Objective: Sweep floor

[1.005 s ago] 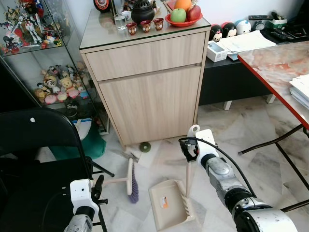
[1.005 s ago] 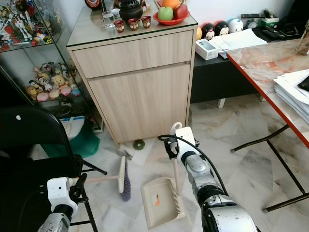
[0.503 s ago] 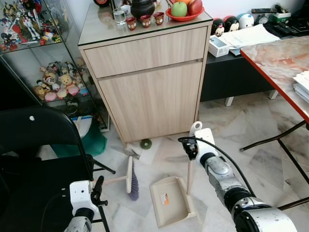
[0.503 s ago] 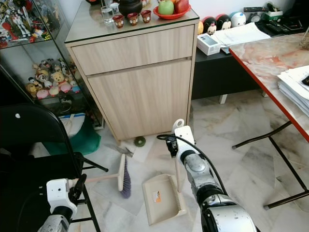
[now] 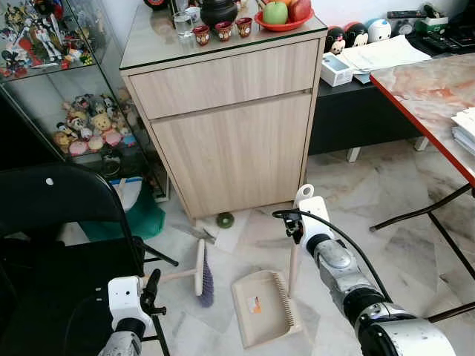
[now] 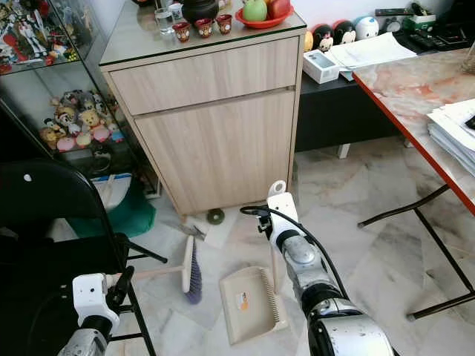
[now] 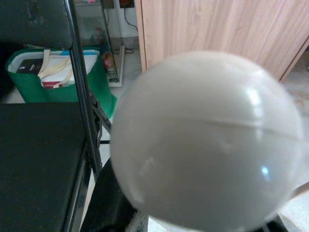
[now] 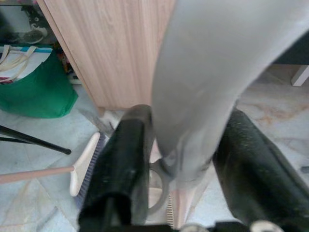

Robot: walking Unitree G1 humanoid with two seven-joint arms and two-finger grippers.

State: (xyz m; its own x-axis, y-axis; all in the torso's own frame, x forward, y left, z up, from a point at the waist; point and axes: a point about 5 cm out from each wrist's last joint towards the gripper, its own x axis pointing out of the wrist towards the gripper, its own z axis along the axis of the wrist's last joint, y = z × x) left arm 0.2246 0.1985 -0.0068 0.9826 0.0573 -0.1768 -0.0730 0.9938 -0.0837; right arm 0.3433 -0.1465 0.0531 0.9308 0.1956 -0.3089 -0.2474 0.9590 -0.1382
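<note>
A small broom (image 5: 202,271) with purple bristles and a beige handle lies on the marble floor in front of a wooden cabinet (image 5: 230,141). My left gripper (image 5: 152,285), low at the left beside a black chair, is shut on the end of that handle; a blurred white rounded end (image 7: 207,140) looms close in the left wrist view. A beige dustpan (image 5: 260,310) rests on the floor to the broom's right, its long handle (image 5: 292,259) upright. My right gripper (image 5: 295,228) is shut on that handle, with black fingers (image 8: 120,164) on either side of it.
A green round scrap (image 5: 224,220) and a scrap of paper (image 5: 200,234) lie at the cabinet's foot. A black folding chair (image 5: 59,222) stands at the left, with a green bag (image 5: 141,219) behind it. An orange-topped table (image 5: 430,96) with black legs is at the right.
The whole picture has shifted slightly, so the camera moved. Broom and dustpan keep their places on the floor.
</note>
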